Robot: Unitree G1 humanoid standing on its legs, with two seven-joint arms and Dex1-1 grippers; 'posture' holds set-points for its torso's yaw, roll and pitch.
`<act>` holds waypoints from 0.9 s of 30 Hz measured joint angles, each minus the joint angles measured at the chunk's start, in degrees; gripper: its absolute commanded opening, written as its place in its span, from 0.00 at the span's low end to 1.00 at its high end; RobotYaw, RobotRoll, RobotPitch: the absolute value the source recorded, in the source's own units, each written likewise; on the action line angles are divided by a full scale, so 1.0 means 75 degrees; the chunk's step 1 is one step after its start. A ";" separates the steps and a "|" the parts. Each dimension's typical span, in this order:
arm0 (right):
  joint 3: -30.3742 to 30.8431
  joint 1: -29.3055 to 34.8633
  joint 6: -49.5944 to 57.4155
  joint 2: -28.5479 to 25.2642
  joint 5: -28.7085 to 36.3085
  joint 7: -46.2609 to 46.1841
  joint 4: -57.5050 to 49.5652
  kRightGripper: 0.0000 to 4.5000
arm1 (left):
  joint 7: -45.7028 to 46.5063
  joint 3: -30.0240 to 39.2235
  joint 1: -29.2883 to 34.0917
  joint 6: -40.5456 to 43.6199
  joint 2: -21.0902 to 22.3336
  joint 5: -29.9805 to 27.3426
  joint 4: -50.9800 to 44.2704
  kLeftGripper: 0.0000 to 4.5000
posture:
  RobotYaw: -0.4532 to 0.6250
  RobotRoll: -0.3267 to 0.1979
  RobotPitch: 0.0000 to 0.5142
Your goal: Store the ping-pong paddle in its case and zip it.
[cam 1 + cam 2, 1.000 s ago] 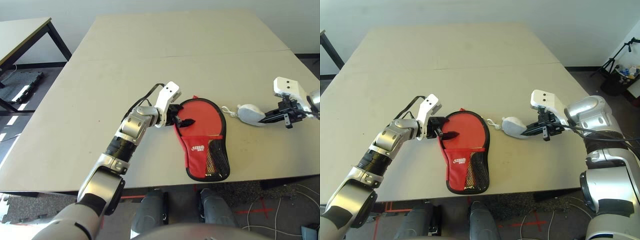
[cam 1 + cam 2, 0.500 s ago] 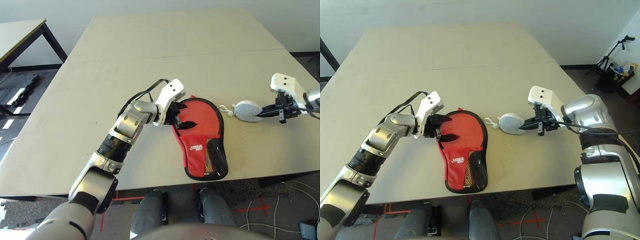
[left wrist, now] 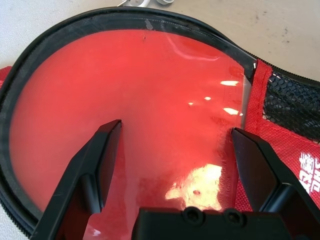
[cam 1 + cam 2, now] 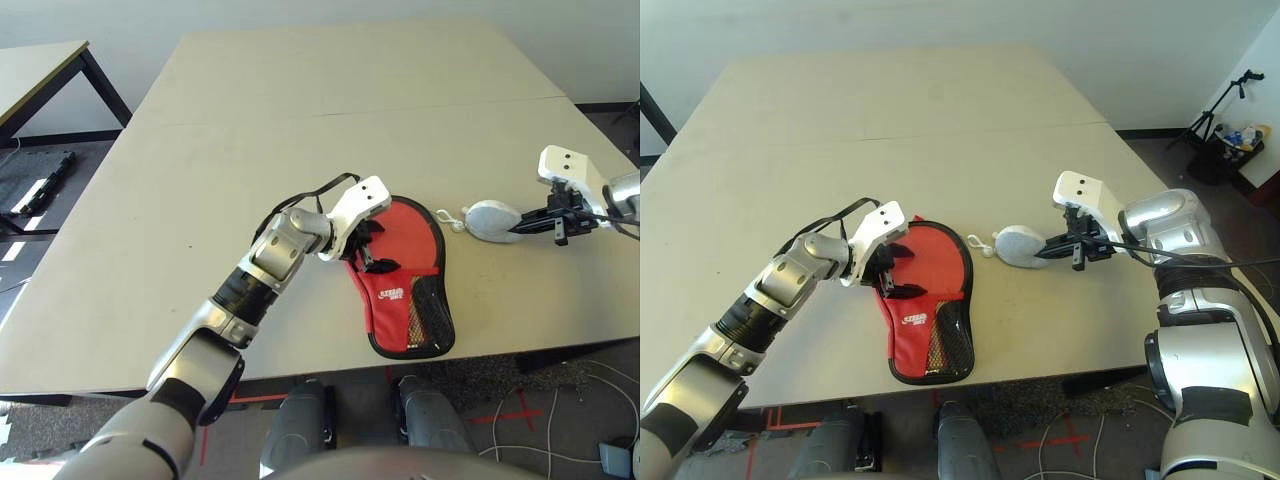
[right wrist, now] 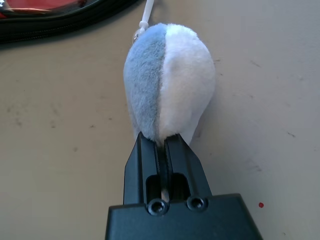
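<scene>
The red case [image 4: 405,292] lies flat near the table's front edge, mesh pocket and white logo toward me. Inside its black zipper edging [image 3: 30,85] shows the glossy round red face of the ping-pong paddle [image 3: 135,90]; the handle is hidden. My left gripper [image 4: 368,252] hovers open just over that round end, one finger [image 3: 102,150] on each side of the red face. To the right, my right gripper [image 4: 538,225] is shut on the end of a small grey-and-white pouch [image 5: 170,85], whose white cord lies near the case.
The beige table [image 4: 330,120] stretches wide behind the case, with a seam across it. A second table [image 4: 40,60] stands off to the far left. A tripod and clutter [image 4: 1240,120] sit on the floor at the far right.
My left gripper has moved over the case's round end, nearer the mesh pocket, still open. The right gripper keeps its hold on the pouch.
</scene>
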 measured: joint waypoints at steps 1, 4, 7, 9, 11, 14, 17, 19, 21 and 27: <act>0.0000 0.0000 0.0021 -0.0040 0.0003 0.0112 -0.0032 0.01 | 0.0000 -0.0003 -0.0010 0.0016 -0.0018 0.0010 0.0015 1.00 | 0.30 0.62 0.18; 0.0064 0.0041 0.0112 -0.0237 0.0083 0.0426 -0.0253 0.01 | 0.0002 -0.0010 -0.0027 0.0018 -0.0073 0.0027 0.0051 1.00 | 0.29 0.62 0.18; 0.0618 0.0256 0.0314 -0.0892 0.0576 0.0605 -0.0812 0.01 | 0.0018 -0.0021 -0.0030 0.0019 -0.0147 0.0046 0.0075 1.00 | 0.29 0.62 0.18; 0.1081 0.0476 0.0496 -0.1411 0.1026 0.0656 -0.1260 0.01 | 0.0023 -0.0018 -0.0026 0.0020 -0.0161 0.0050 0.0084 1.00 | 0.29 0.62 0.18; 0.1483 0.0649 0.0707 -0.1817 0.1502 0.0669 -0.1680 0.01 | 0.0033 -0.0012 -0.0036 0.0021 -0.0171 0.0058 0.0116 1.00 | 0.29 0.62 0.18; 0.2332 0.1128 0.1182 -0.2760 0.2656 0.0667 -0.3053 0.01 | 0.0073 -0.0008 -0.0033 0.0021 -0.0199 0.0062 0.0152 1.00 | 0.28 0.62 0.18; 0.2898 0.1515 0.1539 -0.3528 0.3620 0.0669 -0.4235 0.01 | 0.0085 0.0002 -0.0030 0.0021 -0.0203 0.0062 0.0200 1.00 | 0.28 0.62 0.18; 0.3086 0.1720 0.1735 -0.3808 0.4071 0.0663 -0.4824 0.01 | 0.0100 0.0009 -0.0028 0.0019 -0.0207 0.0062 0.0232 1.00 | 0.28 0.62 0.19; 0.3226 0.1919 0.1903 -0.4027 0.4446 0.0657 -0.5367 0.01 | 0.0110 0.0011 -0.0029 0.0018 -0.0219 0.0062 0.0244 1.00 | 0.28 0.62 0.19; 0.3334 0.2630 0.2273 -0.4552 0.5267 0.0639 -0.6849 0.01 | 0.0118 0.0020 -0.0027 0.0017 -0.0253 0.0062 0.0259 1.00 | 0.28 0.62 0.19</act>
